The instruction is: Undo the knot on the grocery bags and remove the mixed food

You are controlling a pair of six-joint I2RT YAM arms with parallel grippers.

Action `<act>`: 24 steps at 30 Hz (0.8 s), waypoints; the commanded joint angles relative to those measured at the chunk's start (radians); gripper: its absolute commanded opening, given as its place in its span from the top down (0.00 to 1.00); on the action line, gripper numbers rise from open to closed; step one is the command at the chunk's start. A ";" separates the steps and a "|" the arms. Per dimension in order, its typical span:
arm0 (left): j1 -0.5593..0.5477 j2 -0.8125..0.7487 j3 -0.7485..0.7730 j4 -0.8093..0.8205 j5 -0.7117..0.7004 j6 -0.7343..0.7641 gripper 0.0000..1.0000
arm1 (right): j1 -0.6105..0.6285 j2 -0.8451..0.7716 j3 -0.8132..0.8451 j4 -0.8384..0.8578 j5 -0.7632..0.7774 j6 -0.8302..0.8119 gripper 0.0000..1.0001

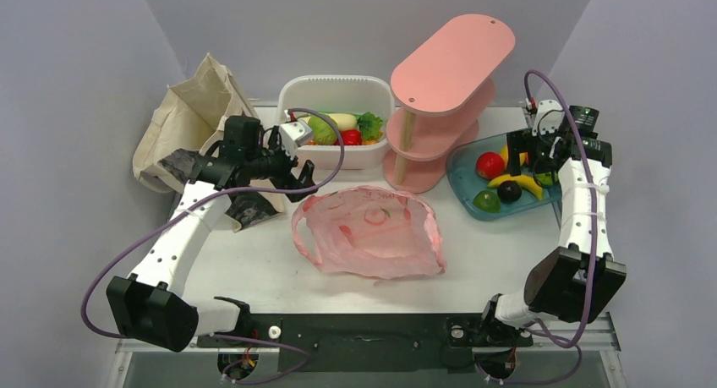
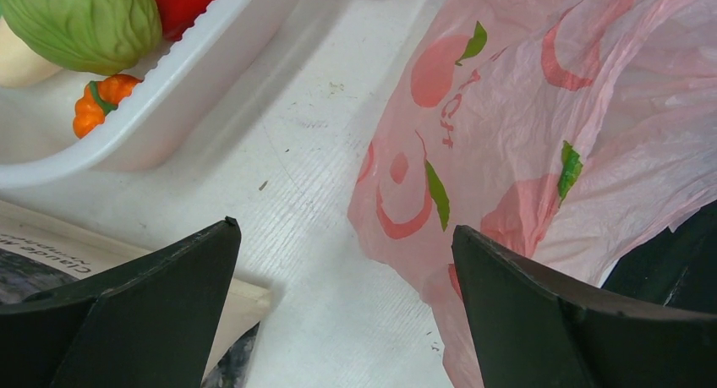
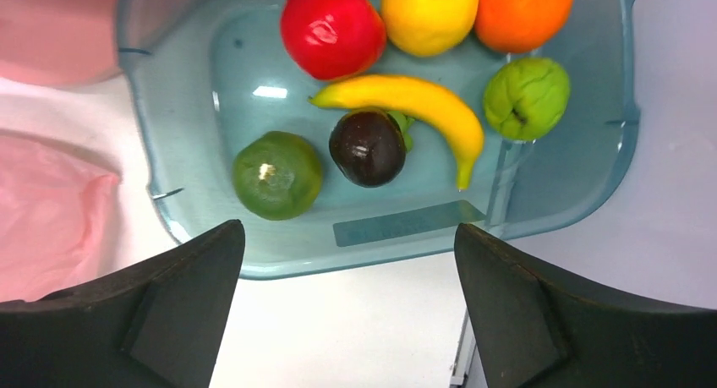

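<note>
The pink plastic bag (image 1: 368, 232) lies flattened and open-mouthed in the middle of the table. The beige canvas tote (image 1: 190, 117) slumps at the back left, its dark patch behind my left arm. My left gripper (image 1: 300, 183) hangs open between the tote and the pink bag (image 2: 550, 126), empty, fingers above bare table (image 2: 342, 236). The round green vegetable (image 2: 84, 20), white radish (image 1: 342, 119) and leafy green (image 1: 369, 124) sit in a white tub (image 1: 372, 155). My right gripper (image 3: 347, 236) is open and empty above the near rim of a blue tray (image 3: 380, 253).
The blue tray (image 1: 461, 181) holds an apple (image 3: 331, 29), lemon, orange, banana (image 3: 414, 101), lime (image 3: 277, 175), a dark round fruit and a wrinkled green one. A pink tiered shelf (image 1: 448, 67) stands between tub and tray. A red pepper (image 1: 351, 137) lies in the tub.
</note>
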State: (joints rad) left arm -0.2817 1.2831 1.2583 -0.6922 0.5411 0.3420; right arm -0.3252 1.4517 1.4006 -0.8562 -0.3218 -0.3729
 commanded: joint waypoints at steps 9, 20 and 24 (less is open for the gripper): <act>0.145 -0.005 0.278 0.146 -0.099 -0.223 0.03 | 0.327 -0.166 0.177 -0.144 -0.226 0.016 0.09; 0.667 0.071 0.464 -0.084 0.066 -0.173 0.03 | 0.591 -0.198 0.222 -0.121 -0.238 0.054 0.09; 0.744 0.093 0.439 -0.162 0.109 -0.091 0.03 | 0.667 -0.194 0.229 -0.117 -0.242 0.062 0.08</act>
State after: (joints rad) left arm 0.4126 1.3506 1.6920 -0.7307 0.5686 0.1677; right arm 0.2874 1.2678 1.5856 -0.9966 -0.5404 -0.3309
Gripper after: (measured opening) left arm 0.973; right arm 0.915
